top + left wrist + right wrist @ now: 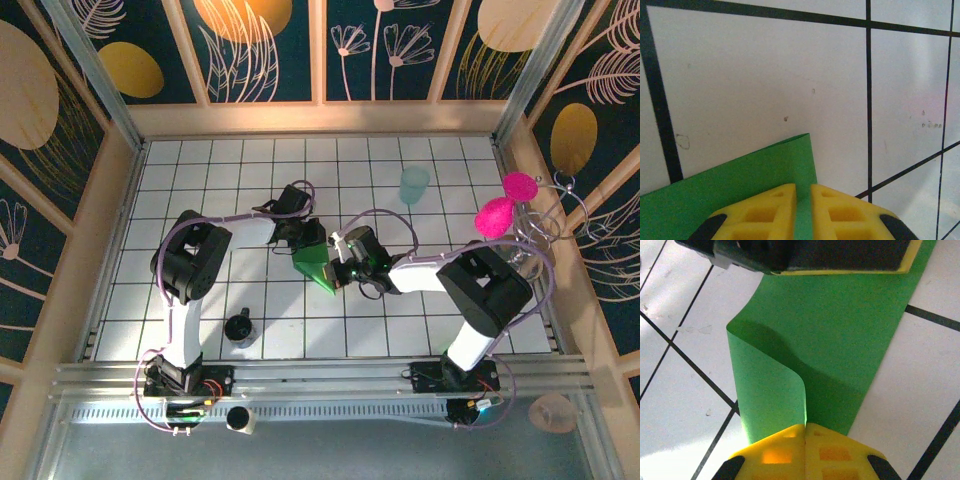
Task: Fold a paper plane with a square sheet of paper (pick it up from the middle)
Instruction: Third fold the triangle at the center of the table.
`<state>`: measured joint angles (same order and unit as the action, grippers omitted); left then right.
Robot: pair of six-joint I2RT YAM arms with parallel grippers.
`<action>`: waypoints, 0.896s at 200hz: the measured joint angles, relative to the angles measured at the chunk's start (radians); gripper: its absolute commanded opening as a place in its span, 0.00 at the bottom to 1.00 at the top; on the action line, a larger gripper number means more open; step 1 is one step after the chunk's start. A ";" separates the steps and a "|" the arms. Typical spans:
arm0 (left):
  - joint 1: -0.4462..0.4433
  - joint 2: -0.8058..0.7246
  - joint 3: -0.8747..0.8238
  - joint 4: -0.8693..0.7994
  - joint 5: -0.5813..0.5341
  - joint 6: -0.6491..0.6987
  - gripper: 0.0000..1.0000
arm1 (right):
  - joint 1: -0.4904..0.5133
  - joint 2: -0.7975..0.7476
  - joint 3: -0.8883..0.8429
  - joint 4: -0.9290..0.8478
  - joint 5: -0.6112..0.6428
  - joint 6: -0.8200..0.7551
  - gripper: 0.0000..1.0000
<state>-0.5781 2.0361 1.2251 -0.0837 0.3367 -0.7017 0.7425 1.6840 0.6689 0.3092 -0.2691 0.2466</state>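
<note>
The square sheet of paper (316,264) is bright green and held just above the table's middle, bent over on itself, between both grippers. My left gripper (300,238) is at one edge; in the left wrist view its yellow fingers (765,212) stand nearly shut, with a strip of the paper (740,185) between them. My right gripper (342,262) grips the opposite side. Its fingertips (777,455) are pressed together on a curled fold of the paper (840,340). The left gripper's black and yellow finger (840,255) shows at the far end. A finished paper plane is out of view.
A pale teal cup (414,184) stands at the back right of the white grid table (200,190). A small black cup (240,327) sits near the left arm's base. Pink objects (505,205) hang at the right wall. Wooden walls enclose the table.
</note>
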 measured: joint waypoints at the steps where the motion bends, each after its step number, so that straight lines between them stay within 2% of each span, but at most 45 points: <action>1: 0.000 0.000 0.000 0.000 0.000 0.000 0.17 | 0.000 0.001 0.000 0.000 0.000 0.000 0.00; 25: 0.000 -0.003 0.000 -0.002 -0.005 -0.002 0.19 | -0.002 0.006 0.000 -0.002 0.003 0.004 0.00; 89: 0.001 -0.124 -0.040 -0.013 -0.116 -0.023 0.21 | -0.008 0.006 0.000 -0.002 0.004 0.007 0.00; 179: 0.010 -0.098 -0.094 -0.019 -0.139 -0.040 0.16 | -0.010 0.006 0.000 -0.002 0.003 0.019 0.00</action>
<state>-0.5686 1.9377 1.1313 -0.1028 0.1978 -0.7414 0.7326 1.6897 0.6689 0.3069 -0.2665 0.2661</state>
